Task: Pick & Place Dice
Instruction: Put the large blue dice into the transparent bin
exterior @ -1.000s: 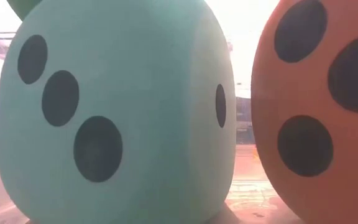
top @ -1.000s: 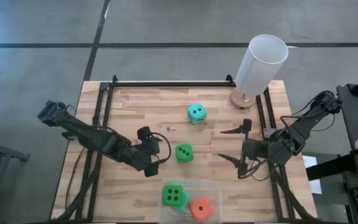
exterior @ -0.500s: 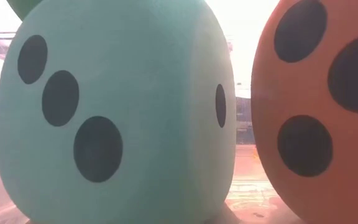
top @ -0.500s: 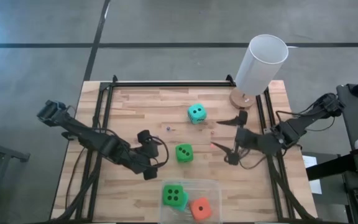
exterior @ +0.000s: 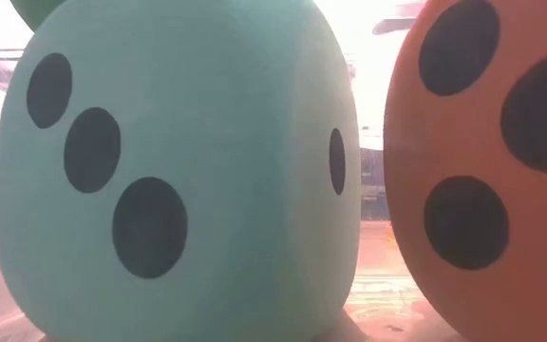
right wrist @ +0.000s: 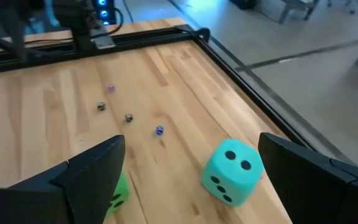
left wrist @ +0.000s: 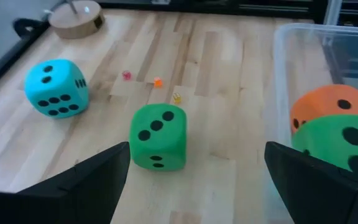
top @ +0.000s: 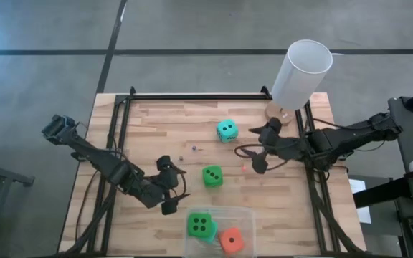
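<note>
A: Where do the dice stand?

B: Three sit in the clear bin [top: 244, 213] at the table's near edge: a green die [top: 198, 225] on top of a teal one, and an orange die [top: 231, 240] beside them. Two are loose on the table [top: 156, 122]: a teal die [top: 226, 130] farther back and a green one [top: 211, 176] mid-table.

A: And the arms?

B: The right gripper [top: 259, 148] reaches in from the right, still high above the table and short of the loose teal die, jaws spread wide and empty; its wrist view frames that die between the fingers, so I judge it is lining up a grasp. The left gripper [top: 168, 188] hangs well above the table near the bin, also wide open and holding nothing, with the loose green die [left wrist: 158, 137] ahead of it.

A: What can't you make out?

B: The low view is filled by two dice pressed near the lens, hiding the table behind. From above, the bin's teal die is mostly covered by the green one. Some tiny coloured bits [right wrist: 128, 117] lie on the wood, too small to identify.
</note>
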Controlling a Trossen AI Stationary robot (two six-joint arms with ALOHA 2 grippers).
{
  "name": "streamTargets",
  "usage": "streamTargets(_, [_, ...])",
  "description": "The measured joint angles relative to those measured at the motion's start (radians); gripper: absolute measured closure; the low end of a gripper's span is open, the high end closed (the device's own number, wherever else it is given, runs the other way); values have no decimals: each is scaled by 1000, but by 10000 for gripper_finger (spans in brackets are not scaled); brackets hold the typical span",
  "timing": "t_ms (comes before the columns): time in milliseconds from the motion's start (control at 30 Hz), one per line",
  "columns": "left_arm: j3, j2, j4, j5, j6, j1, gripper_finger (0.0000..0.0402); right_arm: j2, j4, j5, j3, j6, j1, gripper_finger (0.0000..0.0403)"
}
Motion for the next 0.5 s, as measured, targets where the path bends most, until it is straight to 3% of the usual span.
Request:
streamTargets(133, [0, 0, 0, -58, -1, -20, 26, 2, -1, -7, -30, 39, -42, 37])
streamTargets(500, [0, 0, 0, -68, -19, -32, 30, 72, -27, -87, -30, 116, -160, 37])
